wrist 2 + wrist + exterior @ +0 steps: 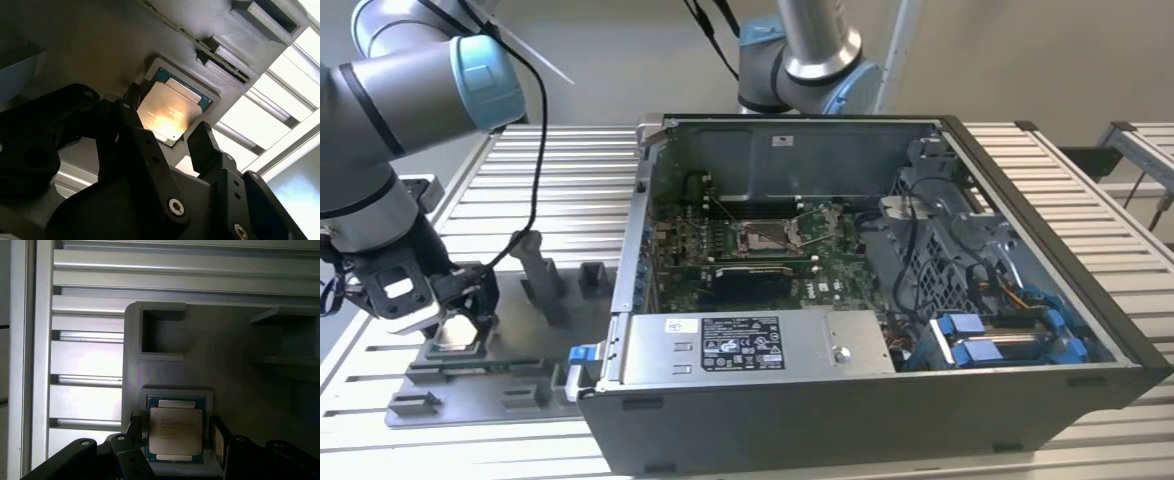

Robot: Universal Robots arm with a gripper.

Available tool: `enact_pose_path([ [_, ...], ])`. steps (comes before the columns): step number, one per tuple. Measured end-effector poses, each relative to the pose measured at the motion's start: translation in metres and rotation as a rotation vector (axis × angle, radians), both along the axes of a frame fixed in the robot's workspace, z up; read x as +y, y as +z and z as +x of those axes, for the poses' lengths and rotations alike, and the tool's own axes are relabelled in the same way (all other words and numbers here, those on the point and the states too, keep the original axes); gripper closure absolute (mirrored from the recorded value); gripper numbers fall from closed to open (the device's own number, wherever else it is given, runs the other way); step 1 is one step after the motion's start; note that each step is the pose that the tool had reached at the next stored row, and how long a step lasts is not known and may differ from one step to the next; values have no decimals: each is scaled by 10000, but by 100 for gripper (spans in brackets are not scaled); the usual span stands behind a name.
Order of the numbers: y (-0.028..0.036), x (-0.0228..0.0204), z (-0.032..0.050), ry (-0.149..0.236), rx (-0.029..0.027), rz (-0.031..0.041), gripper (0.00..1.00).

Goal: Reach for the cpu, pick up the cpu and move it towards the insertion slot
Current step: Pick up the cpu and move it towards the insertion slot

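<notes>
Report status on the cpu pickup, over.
Gripper open, straddling the cpu. Chip seated in grey fixture recess, not lifted. Insertion slot inside the computer case, case wall between.

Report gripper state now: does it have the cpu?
Gripper: open, one finger on each side of the cpu, not gripping it. The cpu lies flat in its recess in the grey fixture.
</notes>
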State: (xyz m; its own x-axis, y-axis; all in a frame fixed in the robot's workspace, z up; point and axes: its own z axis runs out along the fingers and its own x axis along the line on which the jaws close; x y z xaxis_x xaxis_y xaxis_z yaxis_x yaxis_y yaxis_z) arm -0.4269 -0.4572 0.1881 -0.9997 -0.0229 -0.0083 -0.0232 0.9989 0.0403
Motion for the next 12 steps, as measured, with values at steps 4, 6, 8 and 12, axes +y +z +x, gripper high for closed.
enact_pose_path([
  [4,-3,0,-1,1,4,-2,0],
  [6,-5,-5,-1,0,3,-1,0],
  [8,-10,-7,0,0,2,0,0],
  [12,-12,-9,-1,0,3,-2,0],
])
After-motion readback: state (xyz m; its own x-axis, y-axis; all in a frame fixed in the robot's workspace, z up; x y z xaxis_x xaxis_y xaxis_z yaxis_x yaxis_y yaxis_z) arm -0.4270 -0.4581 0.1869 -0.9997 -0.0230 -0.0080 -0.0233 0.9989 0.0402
